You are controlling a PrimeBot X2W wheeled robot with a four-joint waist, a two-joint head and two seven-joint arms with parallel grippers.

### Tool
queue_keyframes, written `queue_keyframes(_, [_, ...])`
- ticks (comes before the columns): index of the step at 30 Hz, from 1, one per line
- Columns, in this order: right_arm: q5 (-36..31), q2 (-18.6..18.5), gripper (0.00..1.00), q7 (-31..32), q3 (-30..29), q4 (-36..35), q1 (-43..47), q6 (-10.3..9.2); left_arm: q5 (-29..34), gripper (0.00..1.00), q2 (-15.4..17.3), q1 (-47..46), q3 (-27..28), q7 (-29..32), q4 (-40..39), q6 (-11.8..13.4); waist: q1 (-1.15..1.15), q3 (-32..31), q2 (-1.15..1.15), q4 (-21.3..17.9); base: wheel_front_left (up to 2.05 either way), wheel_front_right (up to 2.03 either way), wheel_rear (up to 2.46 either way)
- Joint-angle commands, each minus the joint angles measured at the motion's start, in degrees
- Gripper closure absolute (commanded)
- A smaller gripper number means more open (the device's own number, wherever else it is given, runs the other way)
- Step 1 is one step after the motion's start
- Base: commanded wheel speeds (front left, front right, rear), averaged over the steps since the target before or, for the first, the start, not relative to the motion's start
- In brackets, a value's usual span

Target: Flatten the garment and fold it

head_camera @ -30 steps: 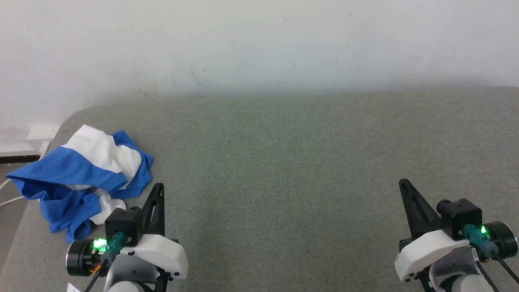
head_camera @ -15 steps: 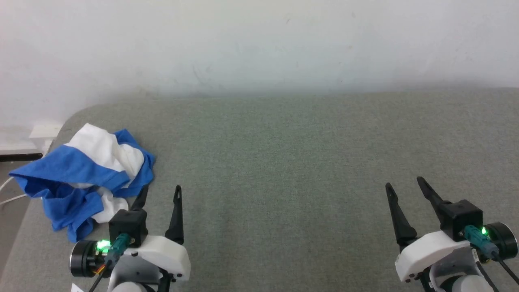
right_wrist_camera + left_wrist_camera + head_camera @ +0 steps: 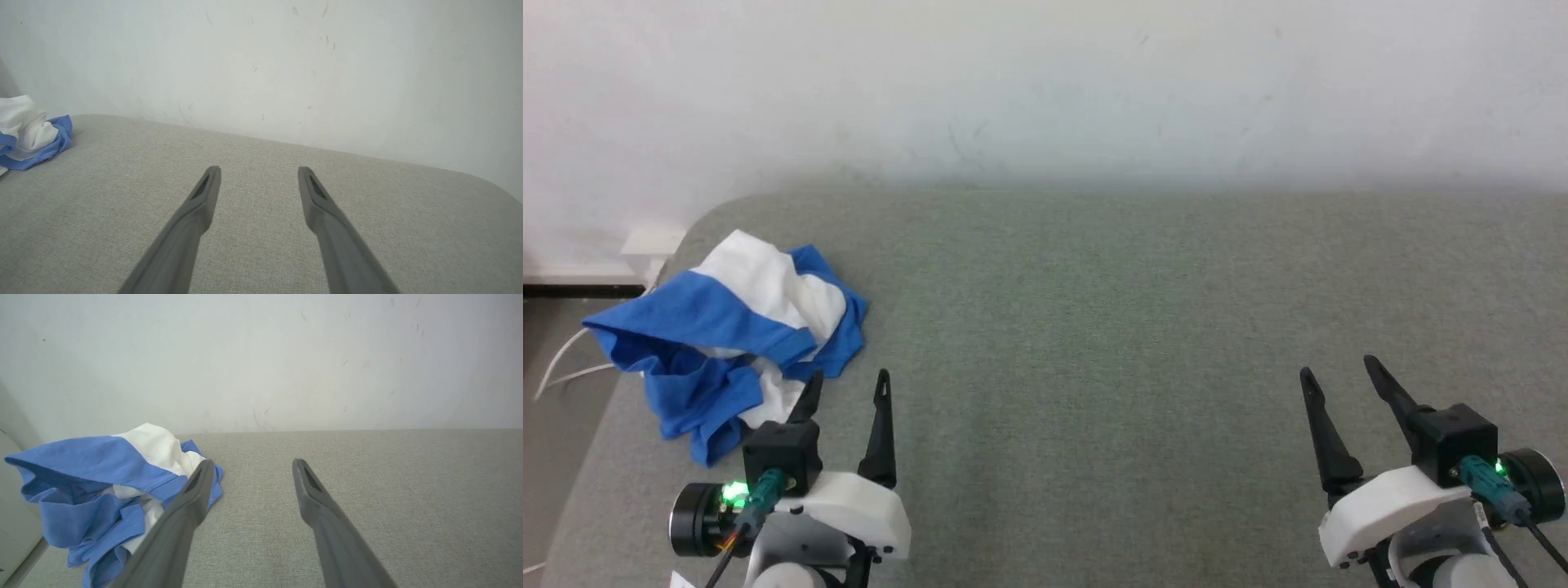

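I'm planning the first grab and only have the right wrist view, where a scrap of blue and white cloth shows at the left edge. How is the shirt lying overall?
Observer: The garment is a crumpled heap at the left end of the grey fabric surface, with blue folds reaching past its left edge.
Operator: Where is the left hand?
Observer: The left hand is open, just right of the heap's near edge. I cannot tell whether a finger touches the cloth.
Operator: Anything beside it to avoid?
Observer: A white cable lies just beyond the surface's left edge, beside the heap.
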Motion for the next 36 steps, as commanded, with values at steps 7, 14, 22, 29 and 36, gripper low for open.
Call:
queue_keyframes(7, [0.7,0.1,0.00,-0.9,0.0,0.6,-1.2,-0.03,-1.0,0.00,0.4,-1.1,-0.4,-1.4,1.3,1.3,0.00,0.3,0.00,3.4,0.00,0.00,0.00])
queue_keyframes(14, [0.8,0.1,0.00,-1.3,0.0,0.8,-1.5,-0.04,-1.6,0.00,0.5,-1.4,-0.7,-2.1,2.1,1.9,0.00,0.4,0.00,6.0,0.00,0.00,0.00])
queue_keyframes(22, [1.0,0.1,0.00,-1.8,0.0,1.2,-1.9,-0.04,-2.4,0.00,0.7,-1.8,-1.1,-3.1,3.0,2.8,0.00,0.5,0.00,9.3,0.00,0.00,0.00])
queue_keyframes(29, [1.2,0.1,0.00,-2.2,0.1,1.4,-2.2,-0.05,-3.2,0.00,1.0,-2.0,-1.4,-3.9,3.7,3.6,0.00,0.6,0.00,11.8,0.00,0.00,0.00])
queue_keyframes(36, [1.4,0.1,0.00,-2.6,0.3,1.7,-2.6,-0.06,-4.0,0.00,1.1,-2.3,-1.7,-4.8,4.4,4.5,0.00,0.9,0.00,13.8,0.00,0.00,0.00])
